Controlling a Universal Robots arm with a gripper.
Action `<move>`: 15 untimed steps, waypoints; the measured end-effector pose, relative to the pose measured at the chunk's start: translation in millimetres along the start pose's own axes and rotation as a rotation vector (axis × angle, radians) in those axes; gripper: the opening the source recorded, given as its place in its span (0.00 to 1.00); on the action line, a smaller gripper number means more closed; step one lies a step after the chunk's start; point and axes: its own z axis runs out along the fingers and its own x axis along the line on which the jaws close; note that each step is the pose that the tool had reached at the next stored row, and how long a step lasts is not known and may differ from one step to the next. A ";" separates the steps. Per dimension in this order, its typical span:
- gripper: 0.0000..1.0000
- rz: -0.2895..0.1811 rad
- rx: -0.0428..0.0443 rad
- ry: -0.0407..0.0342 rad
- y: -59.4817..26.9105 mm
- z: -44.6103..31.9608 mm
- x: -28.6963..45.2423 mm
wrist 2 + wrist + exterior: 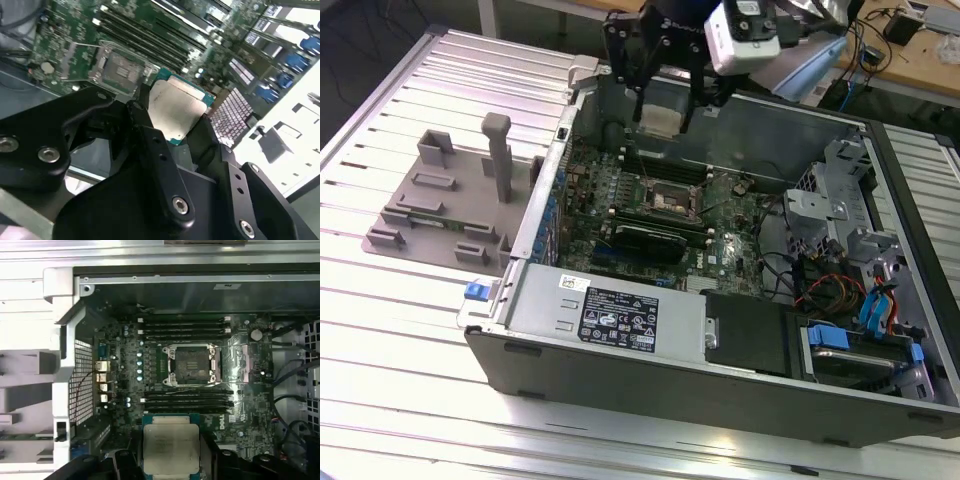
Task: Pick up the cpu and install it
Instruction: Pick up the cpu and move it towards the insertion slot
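The tool (663,118) hangs above the far side of the open computer case (720,390) that lies on the ribbed bench (390,340), its two black fingers (145,125) pinching the cpu (171,447) by opposite edges. The cpu is held clear of the board, metal plate facing the wrist cameras, roughly level. In the first wrist view it sits apart from the CPU socket (192,364), with a bank of memory slots (185,402) between the two. The socket lies bare within its metal frame on the green motherboard (720,215), and its hinged plate appears folded aside. Several hazards follow from this arrangement. The grip bears on thin edges only, so a jolt could shift or drop the chip onto the board. A small rotation or offset at the socket would seat the chip askew and could bend the fine contacts beneath. The fingers overhang the chip on both sides and could strike the socket frame or nearby slot latches.
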 end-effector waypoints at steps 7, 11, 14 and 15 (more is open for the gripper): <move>0.55 -0.005 -0.0001 -0.0102 0.8 20.5 -25.2; 0.55 -0.013 -0.0004 -0.0101 4.3 30.6 -33.5; 0.55 -0.018 -0.0004 -0.0099 7.2 35.8 -35.4; 0.55 -0.019 -0.0004 -0.0098 8.1 37.2 -35.8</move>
